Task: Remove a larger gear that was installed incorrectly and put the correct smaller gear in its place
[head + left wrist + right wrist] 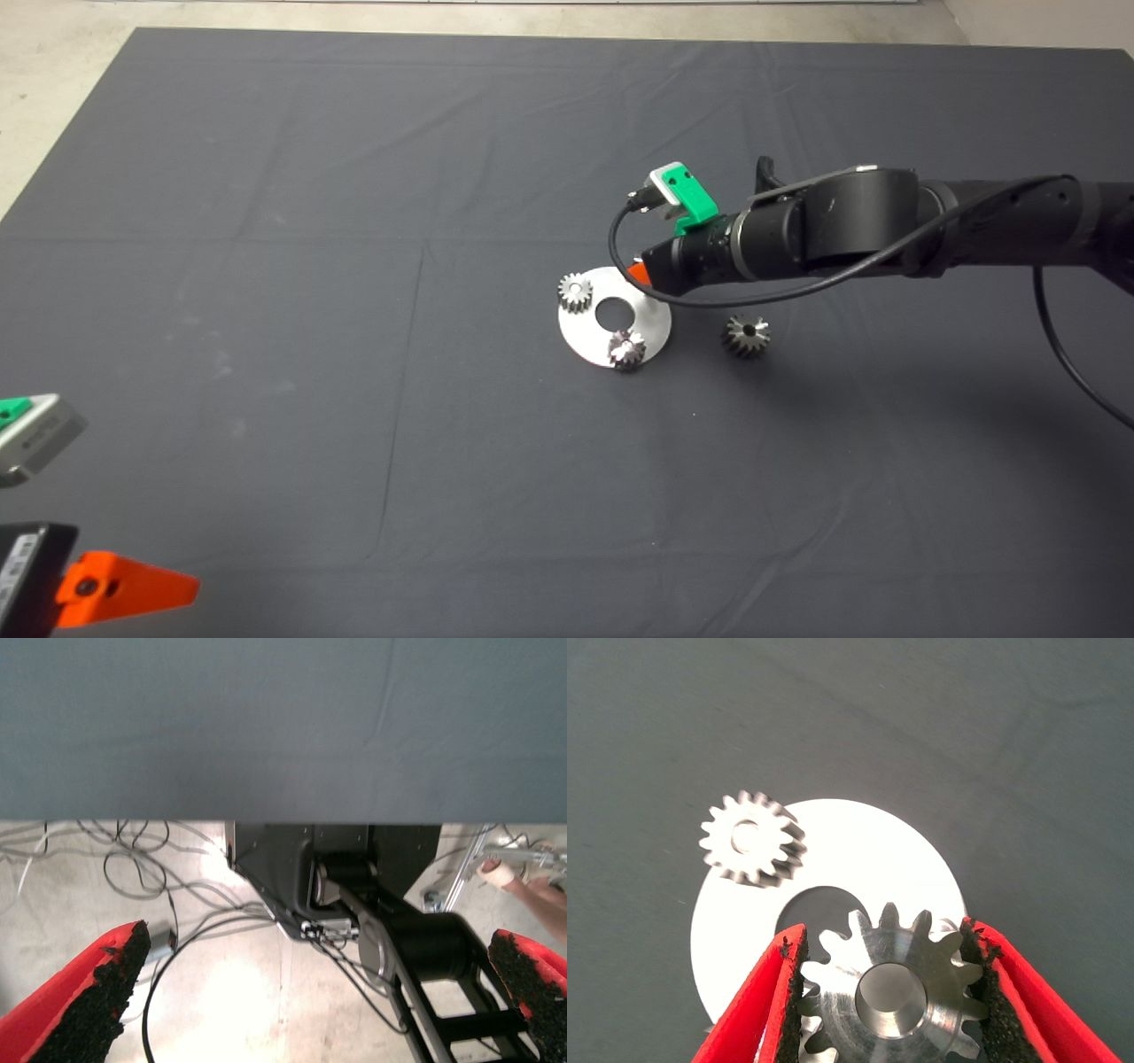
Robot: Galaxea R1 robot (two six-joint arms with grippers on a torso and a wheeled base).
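My right gripper [884, 932] reaches in from the right over the round silver plate [651, 323] and is shut on the smaller gear [890, 992]. Its black pads [794, 988] press the gear's teeth from both sides. In the head view the arm hides this gear, and only a red fingertip [638, 272] shows. I cannot tell whether the gear rests on the plate or hangs just above it. The larger gear [746, 336], dark grey, lies on the mat to the right of the plate. My left gripper [310, 1001] is parked open at the lower left edge.
A pale small gear [575, 292] with straight teeth sits on the plate's left rim and also shows in the right wrist view [751, 849]. Another small shiny gear [626, 349] sits on the plate's front edge. The left wrist view shows floor cables and a person's foot [532, 890].
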